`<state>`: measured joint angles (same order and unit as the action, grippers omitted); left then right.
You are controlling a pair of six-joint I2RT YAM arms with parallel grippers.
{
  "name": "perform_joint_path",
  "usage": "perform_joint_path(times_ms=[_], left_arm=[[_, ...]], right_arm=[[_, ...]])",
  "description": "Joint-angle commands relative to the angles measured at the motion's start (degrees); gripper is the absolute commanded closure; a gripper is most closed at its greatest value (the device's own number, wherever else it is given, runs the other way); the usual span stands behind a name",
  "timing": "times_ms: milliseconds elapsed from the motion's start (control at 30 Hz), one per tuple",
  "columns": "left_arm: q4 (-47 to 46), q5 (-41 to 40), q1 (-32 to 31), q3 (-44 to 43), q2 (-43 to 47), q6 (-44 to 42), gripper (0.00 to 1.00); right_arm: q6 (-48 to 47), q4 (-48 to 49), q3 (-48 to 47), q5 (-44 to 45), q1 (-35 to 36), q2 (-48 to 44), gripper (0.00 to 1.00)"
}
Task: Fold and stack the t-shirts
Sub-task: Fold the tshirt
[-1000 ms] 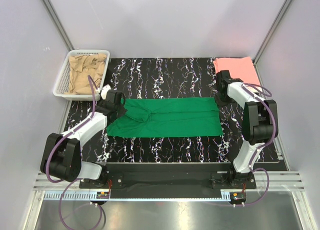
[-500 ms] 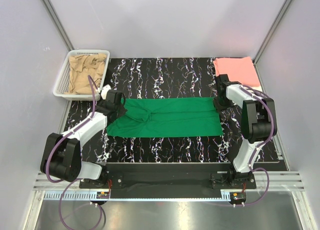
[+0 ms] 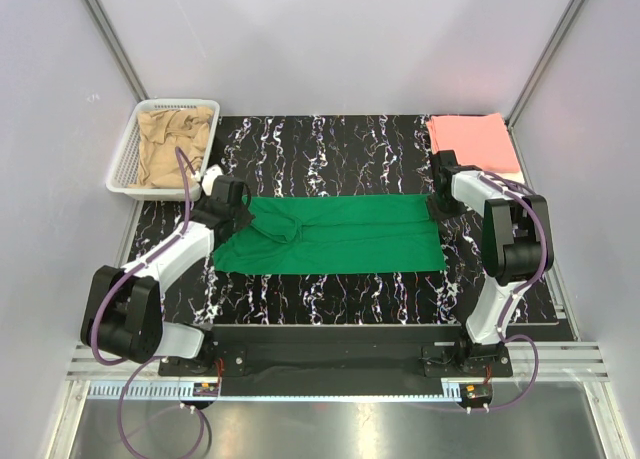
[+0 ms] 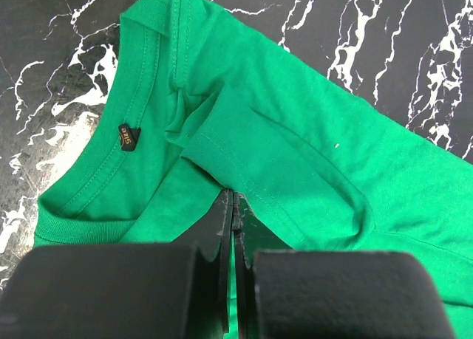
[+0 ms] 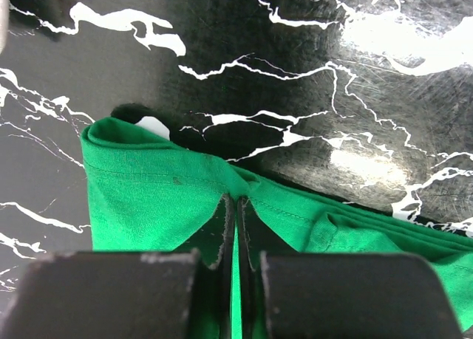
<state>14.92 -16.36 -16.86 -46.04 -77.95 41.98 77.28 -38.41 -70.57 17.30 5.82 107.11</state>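
Left gripper [image 4: 230, 199]: jaws pressed together, pinching sleeve hem of green t-shirt [image 3: 340, 234] near collar. Right gripper [image 5: 235, 202]: jaws likewise closed tight, nipping shirt's hem at opposite end, cloth puckered at tips. Green t-shirt lies flat as long band across middle of marbled table [image 3: 330, 139], between both arms. Tan t-shirt [image 3: 175, 139] crumpled in white basket [image 3: 124, 167], far left corner. Pink t-shirt [image 3: 470, 139] folded flat, far right corner.

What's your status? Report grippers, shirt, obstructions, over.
Left gripper shut on green t-shirt, collar end. Right gripper shut on its hem edge. Shirt flat, a long strip. Nothing in the way; pink t-shirt folded far right, tan t-shirt in basket.
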Motion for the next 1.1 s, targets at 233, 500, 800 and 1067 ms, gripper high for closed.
perform_joint_path(times_ms=[233,500,800,1067], left_arm=[[1.52,-3.41,-0.28,-4.32,3.24,-2.86,1.00],[3.89,-4.12,-0.28,-5.46,5.00,-4.18,1.00],[6.70,-2.89,-0.19,-4.59,8.08,-5.42,1.00],[7.40,-0.33,-0.28,-1.34,9.57,-4.53,1.00]], right_arm=[[-2.39,1.94,0.69,3.61,-0.20,-5.15,1.00],[-5.47,2.03,0.34,3.62,-0.20,-6.83,1.00],[-6.61,2.55,2.80,2.48,-0.20,-8.67,1.00],[-8.98,3.17,4.73,2.65,-0.29,-9.90,1.00]])
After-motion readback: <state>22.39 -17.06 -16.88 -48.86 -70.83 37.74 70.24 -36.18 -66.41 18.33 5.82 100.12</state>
